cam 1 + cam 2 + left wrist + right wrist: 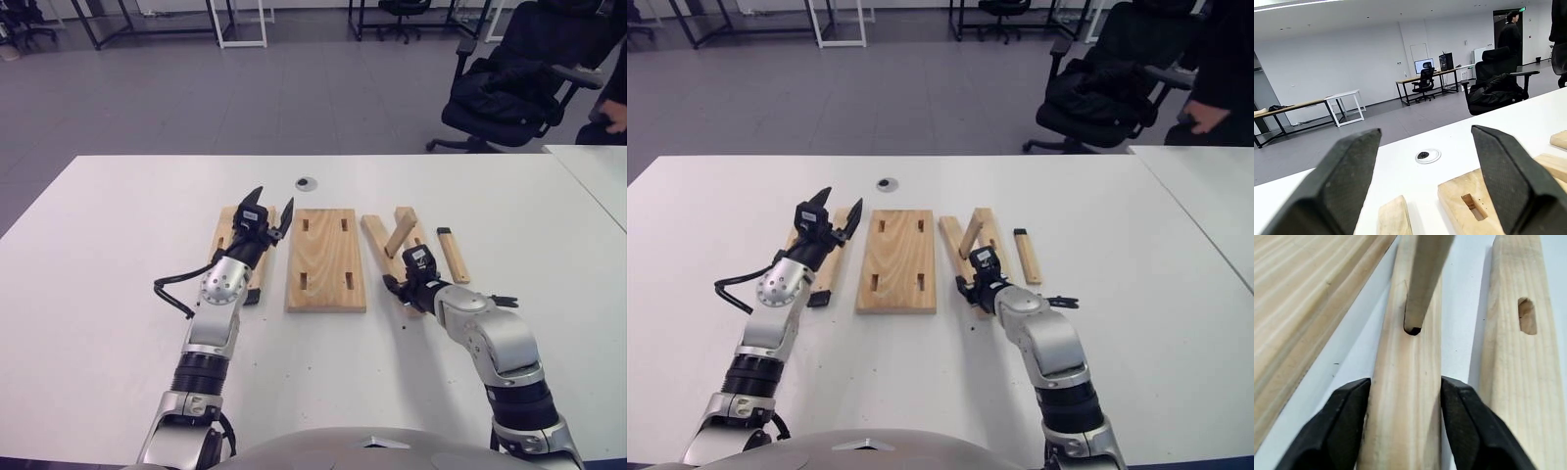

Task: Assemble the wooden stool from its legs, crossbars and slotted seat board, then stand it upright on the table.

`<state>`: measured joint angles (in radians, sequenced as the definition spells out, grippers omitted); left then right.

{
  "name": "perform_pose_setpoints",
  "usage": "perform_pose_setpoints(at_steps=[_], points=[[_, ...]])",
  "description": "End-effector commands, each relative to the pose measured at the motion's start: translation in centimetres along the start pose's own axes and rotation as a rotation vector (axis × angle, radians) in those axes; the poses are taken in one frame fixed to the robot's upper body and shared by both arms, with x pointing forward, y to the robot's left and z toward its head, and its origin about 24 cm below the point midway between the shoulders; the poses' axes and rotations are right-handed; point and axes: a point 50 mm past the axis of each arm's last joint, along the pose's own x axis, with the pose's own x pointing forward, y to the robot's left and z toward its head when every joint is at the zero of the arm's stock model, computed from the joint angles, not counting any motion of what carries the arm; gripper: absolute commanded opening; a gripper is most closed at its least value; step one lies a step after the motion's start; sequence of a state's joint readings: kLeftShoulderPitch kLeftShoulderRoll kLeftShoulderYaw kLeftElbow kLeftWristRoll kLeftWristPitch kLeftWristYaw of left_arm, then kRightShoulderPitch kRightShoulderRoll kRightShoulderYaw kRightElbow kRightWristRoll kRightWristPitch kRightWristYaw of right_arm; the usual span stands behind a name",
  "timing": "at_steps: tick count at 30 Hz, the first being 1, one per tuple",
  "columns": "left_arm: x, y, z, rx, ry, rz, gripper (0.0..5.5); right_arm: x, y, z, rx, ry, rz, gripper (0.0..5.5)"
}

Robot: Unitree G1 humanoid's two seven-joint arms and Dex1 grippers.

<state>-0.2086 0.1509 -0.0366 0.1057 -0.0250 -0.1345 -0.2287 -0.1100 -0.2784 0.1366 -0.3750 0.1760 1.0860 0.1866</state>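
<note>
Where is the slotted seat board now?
In the left eye view the slotted seat board lies flat mid-table, between the left tool and the leg in the right tool.

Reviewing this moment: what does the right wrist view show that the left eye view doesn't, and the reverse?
Right wrist view: the right gripper has its fingers against both sides of a leg. A crossbar end sits in that leg's slot, and the neighbouring leg has an empty slot.
Left eye view: the open left gripper is above wood pieces left of the seat board. The board's four slots and a table grommet are visible.
Both: the seat board, the gripped leg and the leaning crossbar.
</note>
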Motion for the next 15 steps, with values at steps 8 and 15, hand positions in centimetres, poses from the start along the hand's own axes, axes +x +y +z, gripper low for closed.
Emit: perform_pose_setpoints(at_steps=[8,15], points=[[0.1,1.8,0.7,-0.171,-0.013,0.098,3.39,-0.3,-1.0,3.3,0.035,-0.195,-0.016,2.07],[1.8,3.1,3.1,-0.544,-0.057,0.036,3.39,-1.6,-1.4,7.5,-0.185,-0.461,0.085,2.07]])
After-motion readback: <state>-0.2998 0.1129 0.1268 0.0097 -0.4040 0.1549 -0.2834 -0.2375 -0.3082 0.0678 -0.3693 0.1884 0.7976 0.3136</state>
